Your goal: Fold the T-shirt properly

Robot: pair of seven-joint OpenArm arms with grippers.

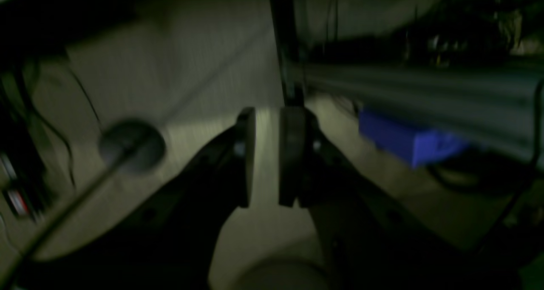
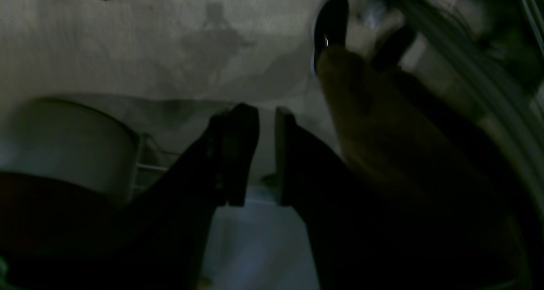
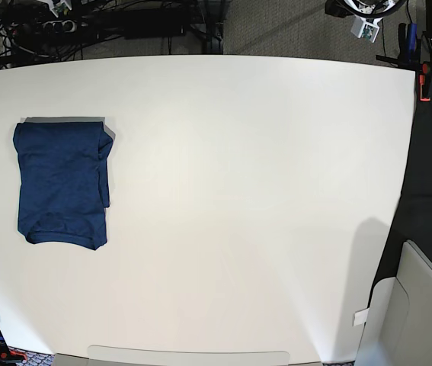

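The dark blue T-shirt (image 3: pixel 62 183) lies folded into a compact rectangle on the left part of the white table (image 3: pixel 238 191), seen in the base view. Part of my left arm shows at the top edge of that view. In the blurred, dark left wrist view my left gripper (image 1: pixel 270 111) points at the floor beside the table, its jaws a narrow gap apart with nothing between them. My right gripper (image 2: pixel 264 109) looks the same in the right wrist view: a small gap and no cloth in it. The shirt appears in neither wrist view.
A blue object (image 1: pixel 408 141) sits under a metal rail in the left wrist view, with cables to the left. A pale grey box (image 3: pixel 421 305) stands off the table's lower right corner. Cables and a power strip (image 3: pixel 56 27) lie behind the table.
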